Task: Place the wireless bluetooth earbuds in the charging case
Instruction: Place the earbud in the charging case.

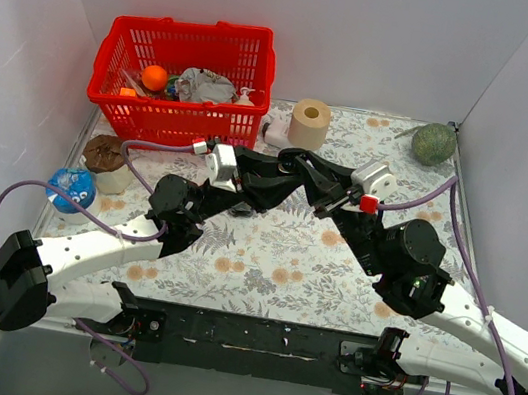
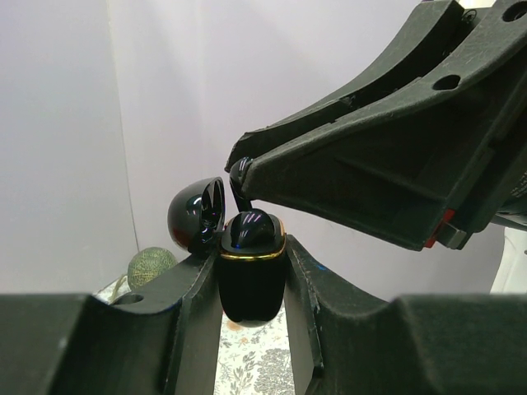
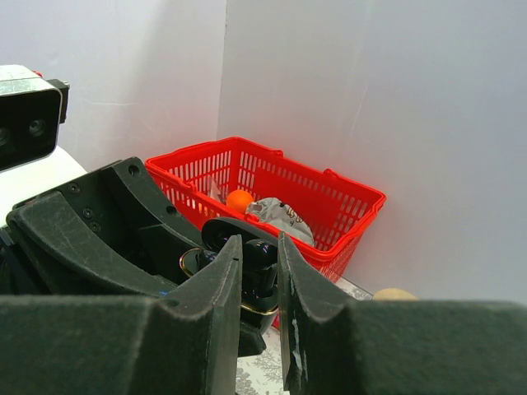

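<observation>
Your left gripper (image 2: 249, 276) clamps charging case (image 2: 251, 298) by its flanks, lid (image 2: 196, 216) open toward 9 o'clock, seated earbud (image 2: 249, 229) inside. Right gripper (image 3: 259, 247) pinches second earbud (image 3: 260, 262) at 12 o'clock above case. Buds tiny, light, glossy — slippery; pinch gently. Second socket hidden — top view shows only arms.

The left gripper (image 1: 289, 169) and the right gripper (image 1: 312, 180) meet tip to tip at the centre of the frame, above a flower-patterned tablecloth (image 1: 274, 260); a red plastic mesh basket (image 1: 180, 121) stands at upper left
</observation>
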You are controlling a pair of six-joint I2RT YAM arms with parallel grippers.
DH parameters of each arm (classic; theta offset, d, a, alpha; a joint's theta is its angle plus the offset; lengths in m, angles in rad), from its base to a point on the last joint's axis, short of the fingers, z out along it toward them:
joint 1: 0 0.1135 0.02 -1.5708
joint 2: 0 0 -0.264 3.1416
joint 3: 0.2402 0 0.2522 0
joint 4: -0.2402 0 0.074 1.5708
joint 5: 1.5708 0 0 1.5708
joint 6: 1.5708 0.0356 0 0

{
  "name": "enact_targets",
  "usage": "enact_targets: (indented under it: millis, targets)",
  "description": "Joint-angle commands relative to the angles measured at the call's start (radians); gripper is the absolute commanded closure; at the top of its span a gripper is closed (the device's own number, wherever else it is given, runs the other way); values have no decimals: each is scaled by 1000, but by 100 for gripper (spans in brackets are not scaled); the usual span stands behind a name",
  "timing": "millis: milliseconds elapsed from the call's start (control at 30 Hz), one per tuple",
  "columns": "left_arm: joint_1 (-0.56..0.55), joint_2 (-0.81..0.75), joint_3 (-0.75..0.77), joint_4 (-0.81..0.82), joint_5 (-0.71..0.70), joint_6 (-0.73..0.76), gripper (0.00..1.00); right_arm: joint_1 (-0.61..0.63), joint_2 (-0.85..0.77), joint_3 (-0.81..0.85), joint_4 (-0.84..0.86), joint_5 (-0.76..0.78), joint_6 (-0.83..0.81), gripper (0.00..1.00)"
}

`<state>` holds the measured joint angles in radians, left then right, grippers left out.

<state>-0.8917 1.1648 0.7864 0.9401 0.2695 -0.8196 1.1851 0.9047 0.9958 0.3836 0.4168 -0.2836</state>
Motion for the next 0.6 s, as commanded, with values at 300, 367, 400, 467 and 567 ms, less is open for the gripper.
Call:
enact_targets:
  millis: [300,367,400,467,567]
  targets:
    - [2,-42,24,17,-4,0,100,2,-1,15,-40,50,47,71]
    - [2,-42,22,19,-7,0,100,4,0,21,-46,50,50,68]
    - [2,-40,17,20,-9,0,100,2,0,24,-46,50,50,67]
    - [2,-42,16,22,-9,0,100,4,2,32,-49,53,54,66]
    - [2,-42,16,23,-10,2,100,2,2,41,-52,59,55,64]
